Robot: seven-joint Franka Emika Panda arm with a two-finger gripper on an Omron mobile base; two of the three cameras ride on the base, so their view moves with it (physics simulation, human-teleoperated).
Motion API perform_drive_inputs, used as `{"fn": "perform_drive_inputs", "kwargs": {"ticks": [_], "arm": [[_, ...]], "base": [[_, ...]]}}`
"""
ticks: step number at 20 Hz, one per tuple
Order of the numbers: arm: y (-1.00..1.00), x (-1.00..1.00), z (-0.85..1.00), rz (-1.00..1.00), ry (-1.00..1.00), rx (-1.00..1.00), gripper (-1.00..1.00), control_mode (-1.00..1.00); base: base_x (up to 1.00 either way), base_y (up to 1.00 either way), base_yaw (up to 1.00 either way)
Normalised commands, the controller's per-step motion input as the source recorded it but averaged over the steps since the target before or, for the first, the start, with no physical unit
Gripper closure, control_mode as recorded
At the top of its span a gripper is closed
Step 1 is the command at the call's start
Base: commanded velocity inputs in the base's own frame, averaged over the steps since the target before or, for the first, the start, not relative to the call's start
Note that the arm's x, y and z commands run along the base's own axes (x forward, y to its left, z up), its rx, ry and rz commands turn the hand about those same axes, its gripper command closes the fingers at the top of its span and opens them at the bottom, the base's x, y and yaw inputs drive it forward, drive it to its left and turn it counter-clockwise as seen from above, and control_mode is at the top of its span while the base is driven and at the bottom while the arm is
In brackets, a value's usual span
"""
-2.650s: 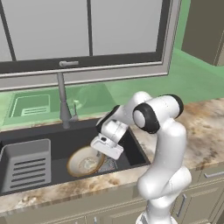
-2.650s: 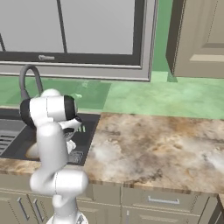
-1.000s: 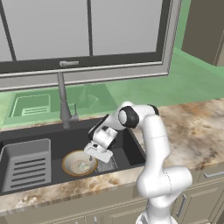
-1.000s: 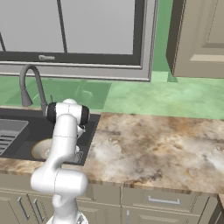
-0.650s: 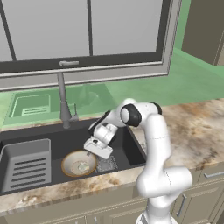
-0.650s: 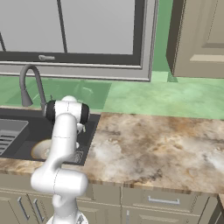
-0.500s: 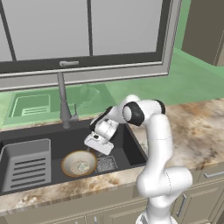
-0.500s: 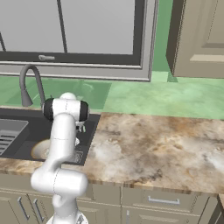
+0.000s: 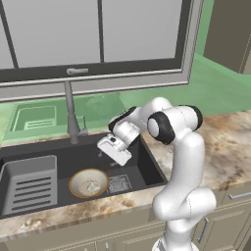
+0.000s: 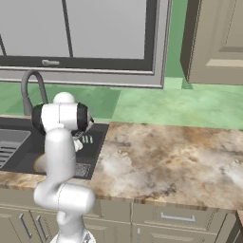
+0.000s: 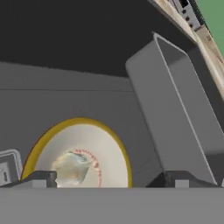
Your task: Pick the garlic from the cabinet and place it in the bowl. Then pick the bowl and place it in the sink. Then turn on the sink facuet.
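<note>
One bowl [image 9: 88,183] sits on the floor of the sink [image 9: 147,166], with the garlic [image 11: 72,167] lying inside it, so that part looks done. Left of the bowl there's a grey ribbed rack [image 9: 28,182], and just to its right is the square drain grate [image 9: 119,184]. The faucet [image 9: 71,115] stands at the back edge of the sink, behind the bowl, with a window above it and speckled stone counter [image 10: 166,163] off to the right. The arm bends down from the counter side, and the gripper [image 9: 104,153] hangs above the sink, over the bowl and apart from it, tilted toward the left. From the hand view, the fingers are spread wide with nothing between them.
</note>
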Motion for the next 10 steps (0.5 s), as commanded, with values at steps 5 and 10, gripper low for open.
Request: {"fn": "perform_drive_inputs", "kwargs": {"ticks": [5, 10], "arm": [[0.28, -0.08, 0.08, 0.01, 0.19, 0.03, -1.0, -1.0], [0.06, -0.4, 0.84, -0.35, 0.21, 0.29, -1.0, -1.0]], "base": [[0.0, 0.0, 0.0], [0.0, 0.0, 0.0]]}}
